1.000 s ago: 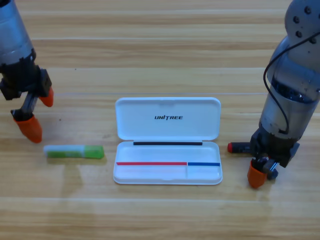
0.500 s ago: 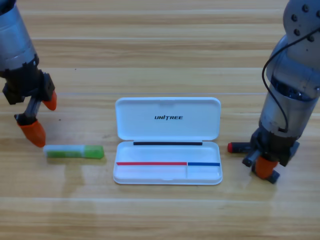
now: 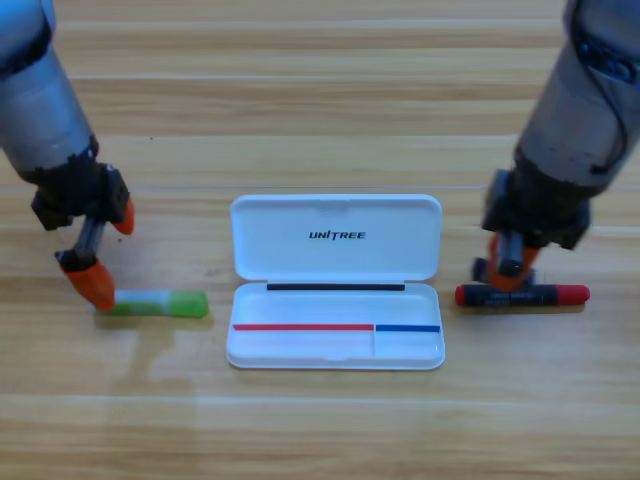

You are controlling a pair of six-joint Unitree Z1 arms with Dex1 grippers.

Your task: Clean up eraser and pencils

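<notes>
The green pencil (image 3: 160, 304) lies flat on the table, left of the white case (image 3: 335, 350). My left gripper (image 3: 109, 254) is open at the pencil's pale left end, with its lower orange jaw well above that end. The red-ended pencil with the black middle (image 3: 522, 295) lies flat just right of the case. My right gripper (image 3: 508, 268) points down right behind this pencil's left half, well above it. A small dark eraser shows in my right gripper.
The white case lies open in the middle, its UNITREE lid (image 3: 335, 237) folded back and its shallow tray toward the front. Both arms come down from the upper corners, one on either side of the case.
The left gripper has come down and right toward the green pencil's end. The right arm has drawn up and back, uncovering the whole red-and-black pencil it hid before.
</notes>
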